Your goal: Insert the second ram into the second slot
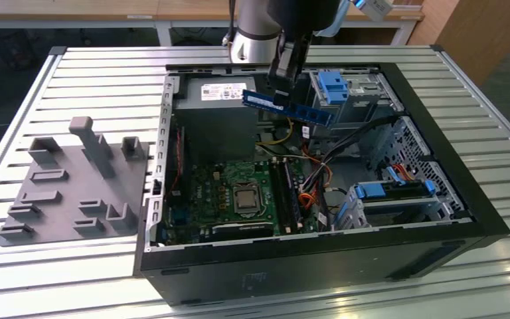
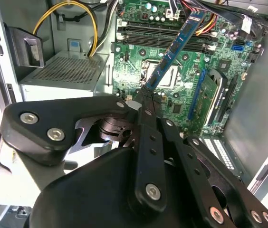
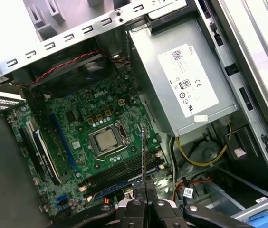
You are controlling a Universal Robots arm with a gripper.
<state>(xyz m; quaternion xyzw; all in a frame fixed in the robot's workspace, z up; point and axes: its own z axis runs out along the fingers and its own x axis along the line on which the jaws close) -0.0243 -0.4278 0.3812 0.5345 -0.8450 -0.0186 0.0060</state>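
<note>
your gripper (image 2: 142, 99) is clenched on the thin, flat blue circuit-board ram stick (image 2: 174, 50), held tilted in air over the open black computer case (image 1: 326, 266), clear of the green motherboard (image 2: 124, 71). judge it light, stiff, fragile: hold its bare edges.

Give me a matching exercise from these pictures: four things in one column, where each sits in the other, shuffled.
1 blue RAM stick
2 power supply
3 grey fixture plate
4 processor socket

A on the slatted table, outside the case
B on the motherboard
C held in the gripper
D inside the case, beside the motherboard

Pairs: 1-C, 2-D, 3-A, 4-B
</note>
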